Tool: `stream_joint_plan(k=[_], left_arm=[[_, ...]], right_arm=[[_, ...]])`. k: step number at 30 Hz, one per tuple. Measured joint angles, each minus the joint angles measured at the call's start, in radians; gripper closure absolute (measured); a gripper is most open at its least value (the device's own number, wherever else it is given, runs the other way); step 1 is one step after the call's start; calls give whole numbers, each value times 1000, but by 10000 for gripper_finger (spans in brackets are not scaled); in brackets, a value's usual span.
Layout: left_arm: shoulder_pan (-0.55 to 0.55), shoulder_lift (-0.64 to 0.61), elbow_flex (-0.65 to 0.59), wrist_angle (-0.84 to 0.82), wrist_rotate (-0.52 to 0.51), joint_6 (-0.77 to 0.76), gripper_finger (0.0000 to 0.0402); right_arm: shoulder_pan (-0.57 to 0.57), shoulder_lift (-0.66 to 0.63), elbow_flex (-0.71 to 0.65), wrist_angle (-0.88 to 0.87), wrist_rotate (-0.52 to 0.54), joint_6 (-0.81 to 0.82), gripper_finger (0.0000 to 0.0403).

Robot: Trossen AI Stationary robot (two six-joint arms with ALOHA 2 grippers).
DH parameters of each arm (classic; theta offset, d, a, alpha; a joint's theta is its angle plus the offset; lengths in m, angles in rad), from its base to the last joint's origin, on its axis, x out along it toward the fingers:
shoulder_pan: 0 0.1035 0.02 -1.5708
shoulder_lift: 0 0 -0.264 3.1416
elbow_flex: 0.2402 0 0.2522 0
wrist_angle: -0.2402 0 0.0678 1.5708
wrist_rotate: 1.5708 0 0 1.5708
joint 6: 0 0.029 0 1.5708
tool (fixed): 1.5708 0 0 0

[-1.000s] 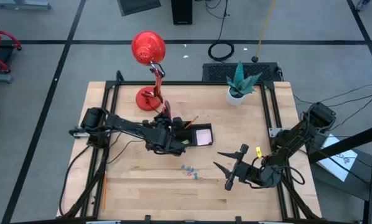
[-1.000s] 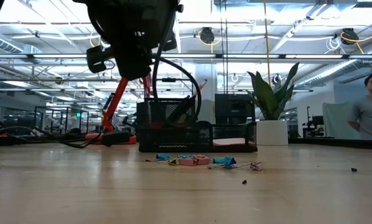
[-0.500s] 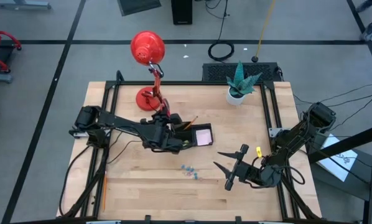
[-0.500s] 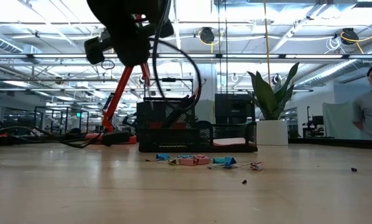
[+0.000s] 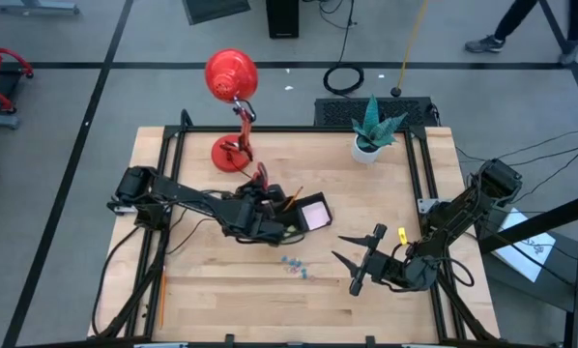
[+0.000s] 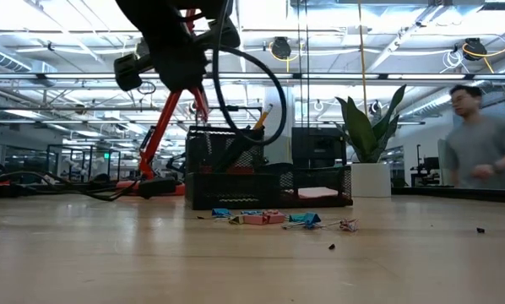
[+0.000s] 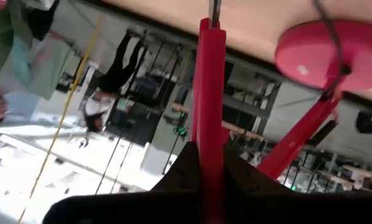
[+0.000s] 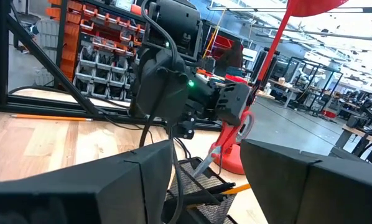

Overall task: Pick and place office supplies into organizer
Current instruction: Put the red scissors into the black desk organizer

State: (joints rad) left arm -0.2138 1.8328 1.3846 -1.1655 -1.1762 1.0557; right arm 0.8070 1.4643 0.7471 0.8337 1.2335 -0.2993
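Only right wrist view shows left hand (image 8: 239, 127) gripping red-handled scissors (image 8: 231, 138).

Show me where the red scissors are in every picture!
High view: scissors mid-table, at the left gripper, above the organizer.
Low view: hidden by the left arm.
Left wrist view: red handle between the fingers, centre.
Right wrist view: handle loop right of centre.
Shared landmark: lamp.

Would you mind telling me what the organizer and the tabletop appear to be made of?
The organizer looks like black wire mesh, probably metal: its walls show a fine grid you can see through. The tabletop looks like pale wood with a smooth matte finish, with plank seams and grain running along its length.
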Motion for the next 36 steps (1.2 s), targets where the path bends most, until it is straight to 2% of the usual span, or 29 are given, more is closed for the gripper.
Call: stream_joint_plan(k=[8,12,14,19,36], left_arm=[[-4,10,-11,18,-92,36,388],[-15,9,-91,96,-91,88,388],[-20,11,-137,83,-78,96,388],[-24,10,-219,90,-129,88,388],[-68,10,-227,122,-131,60,380]], right_arm=[[0,0,0,0,0,0,222],[0,0,0,2,-3,0,222],[0,0,0,4,-3,0,222],[0,0,0,4,-3,0,222],[0,0,0,4,-3,0,222]])
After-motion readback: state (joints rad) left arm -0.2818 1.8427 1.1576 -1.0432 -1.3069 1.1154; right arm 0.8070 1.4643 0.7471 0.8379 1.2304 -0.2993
